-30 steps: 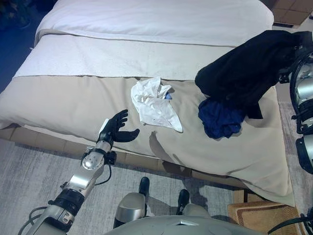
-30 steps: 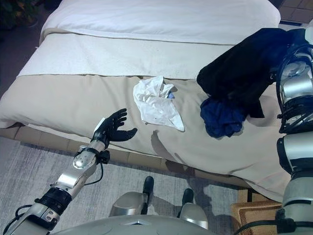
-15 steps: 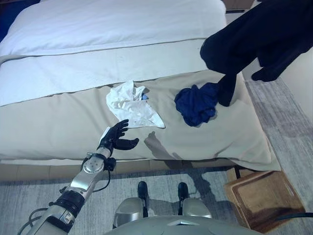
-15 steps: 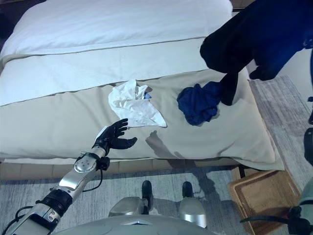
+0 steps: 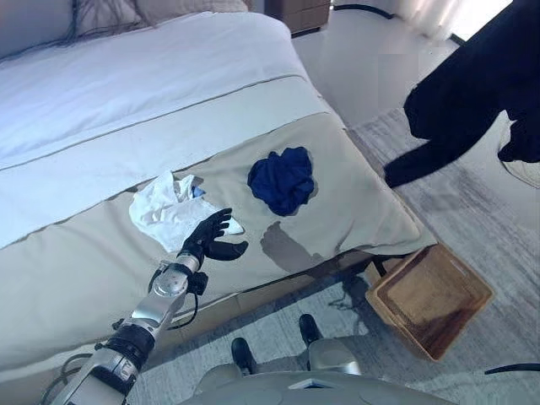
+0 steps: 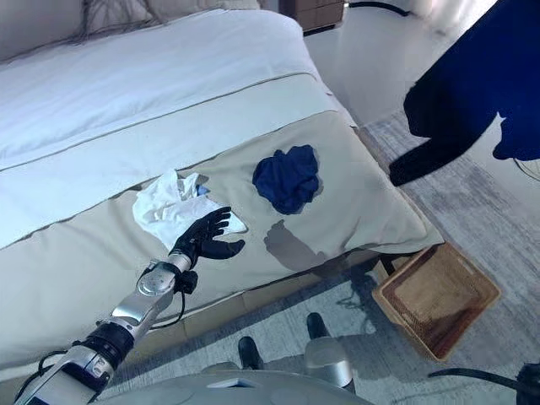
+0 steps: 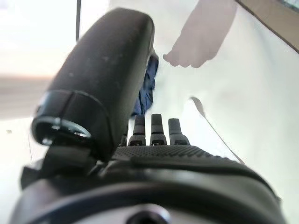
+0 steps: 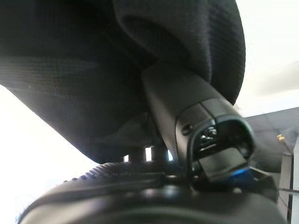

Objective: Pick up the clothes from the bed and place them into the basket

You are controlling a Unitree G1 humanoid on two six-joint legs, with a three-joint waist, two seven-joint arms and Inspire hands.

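Left eye view taking in the bed (image 5: pixel 101 101) first: lying with its long axis running from upper left to lower right, wearing white sheets up top and a tan cover (image 5: pixel 354 202) over the near end. Showing no readable writing or label anywhere in any view. Sitting on the grey rug (image 5: pixel 472 211) off the bed's near right corner, a brown woven basket (image 5: pixel 430 299), open side up, holding nothing visible.

Hanging in the air at the upper right, well apart from the bed and above the rug, up and to the right of the basket: a black garment (image 5: pixel 472 93), bunched, with its long axis slanting from upper right down to lower left and a sleeve-like end pointing down-left toward the bed corner. Being gripped by the right hand (image 8: pixel 187 116), thumb pressing into the dark cloth in the right wrist view, fingers mostly buried in it.

Lying on the tan cover, a crumpled dark blue garment (image 5: pixel 283 179), roughly round, with no clear direction. Resting to its left, a crumpled white garment (image 5: pixel 164 211), stretching from upper left to lower right, with a small blue patch at its upper edge.

Hovering at the white garment's lower right edge, the left hand (image 5: pixel 211 240), fingers spread and straight, thumb out, holding nothing.
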